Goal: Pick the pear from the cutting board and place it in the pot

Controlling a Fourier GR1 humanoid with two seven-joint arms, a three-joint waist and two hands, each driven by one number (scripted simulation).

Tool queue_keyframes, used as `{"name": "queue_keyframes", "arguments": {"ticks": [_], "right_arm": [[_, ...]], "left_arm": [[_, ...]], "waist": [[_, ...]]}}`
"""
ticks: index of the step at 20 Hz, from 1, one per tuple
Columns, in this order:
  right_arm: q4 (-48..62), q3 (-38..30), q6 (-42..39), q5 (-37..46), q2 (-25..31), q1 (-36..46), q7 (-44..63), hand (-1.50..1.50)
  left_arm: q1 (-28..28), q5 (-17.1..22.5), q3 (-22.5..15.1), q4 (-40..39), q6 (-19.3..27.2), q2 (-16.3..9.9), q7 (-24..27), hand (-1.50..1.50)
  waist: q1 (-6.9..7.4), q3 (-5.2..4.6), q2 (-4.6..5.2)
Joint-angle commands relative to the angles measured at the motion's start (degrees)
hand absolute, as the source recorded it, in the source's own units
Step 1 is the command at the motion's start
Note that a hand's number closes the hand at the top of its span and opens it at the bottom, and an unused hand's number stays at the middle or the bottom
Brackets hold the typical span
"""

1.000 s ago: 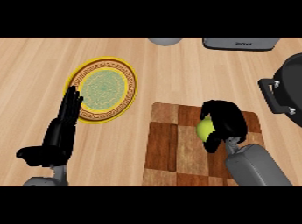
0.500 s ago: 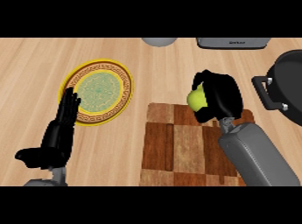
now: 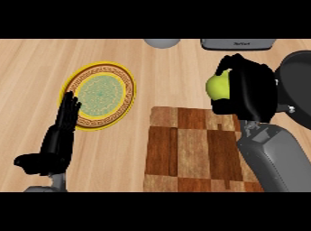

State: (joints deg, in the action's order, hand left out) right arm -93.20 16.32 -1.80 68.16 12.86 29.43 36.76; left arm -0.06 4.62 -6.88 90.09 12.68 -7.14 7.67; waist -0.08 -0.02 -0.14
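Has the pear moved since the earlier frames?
Yes. The pear, held in the right hand, has left the cutting board and gone up-right toward the pot.

A pale wooden counter [image 3: 25, 67] fills the view, its grain running front to back under even light. A yellow-rimmed plate [image 3: 103, 95] with a green patterned centre lies on it at left. At the far edge sit a grey rounded object [image 3: 162, 43] (only partly in view) and a grey appliance [image 3: 237, 43].
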Motion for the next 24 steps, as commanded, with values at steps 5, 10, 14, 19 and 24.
{"name": "queue_keyframes", "arguments": {"ticks": [5,10,14,19,24], "right_arm": [[-4.4,-9.6,-1.4,0.1,4.8,-3.6,0.0,1.5],[0.1,-18.9,1.1,-4.5,10.3,-4.3,-6.9,1.5],[9.6,-23.5,4.2,-5.4,12.2,-1.3,-11.1,1.5],[21.1,-29.5,8.1,-8.6,17.1,-0.2,-19.6,1.5],[36.7,-32.2,12.5,-10.8,18.5,5.1,-27.5,1.5]], "left_arm": [[2.9,-1.3,-0.6,3.5,0.1,0.5,-1.4,0.0],[0.9,-0.6,0.5,2.4,-1.3,0.4,-1.1,0.0],[0.1,-1.5,0.7,0.3,-0.8,1.7,0.3,0.0],[1.6,0.3,1.3,4.0,-3.5,0.1,-2.2,0.0],[1.0,-2.9,-1.1,2.3,-0.2,3.9,-1.0,0.0]], "waist": [[0.15,0.04,0.03],[0.09,0.05,0.13],[0.35,0.04,0.23],[0.73,0.06,0.27],[1.03,0.07,0.42]]}}
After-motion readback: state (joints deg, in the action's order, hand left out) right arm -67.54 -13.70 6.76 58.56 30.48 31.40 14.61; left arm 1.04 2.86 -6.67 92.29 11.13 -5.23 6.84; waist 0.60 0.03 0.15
